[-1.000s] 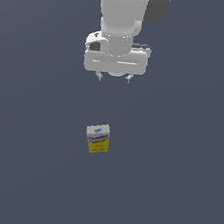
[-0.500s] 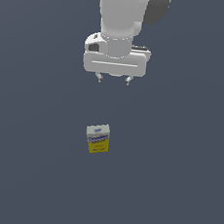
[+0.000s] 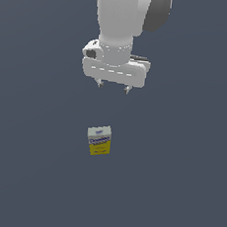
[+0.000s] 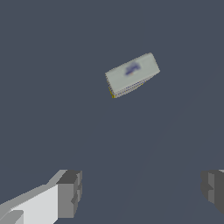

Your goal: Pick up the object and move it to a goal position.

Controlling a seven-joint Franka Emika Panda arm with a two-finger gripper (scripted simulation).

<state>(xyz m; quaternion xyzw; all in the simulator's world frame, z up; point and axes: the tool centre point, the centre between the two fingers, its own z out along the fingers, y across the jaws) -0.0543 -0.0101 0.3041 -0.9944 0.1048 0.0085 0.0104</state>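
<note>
The white robot arm's gripper (image 3: 113, 87) hung above the plain slate-grey counter (image 3: 24, 175), its two short fingers spread wide apart and holding nothing. In the exterior view the broad white gripper body sat slightly tilted under the thick white arm, with only the small grey fingertips (image 3: 100, 84) showing below its lower edge.

The small rectangular carton (image 3: 99, 140), white in its upper part with dark blue lettering and yellow in its lower part, stood upright on the counter, well apart from the gripper and lower in the exterior view, a little toward the exterior view's left of the gap between the fingers. It was turned slightly, so that its printed face looked not quite square to the camera. Nothing touched it.

The wrist view looked down past the gripper (image 4: 140, 192), whose grey finger pads (image 4: 70, 192) framed a wide stretch of bare counter (image 4: 52, 87). The carton (image 4: 132, 74) appeared there from above as a pale slanted rectangle bearing a blurred blue mark (too soft to read), with a thin strip of yellow showing along one edge. It lay outside the space between the fingers, clear of both. The carton looked narrower than the gap between the spread fingers.
</note>
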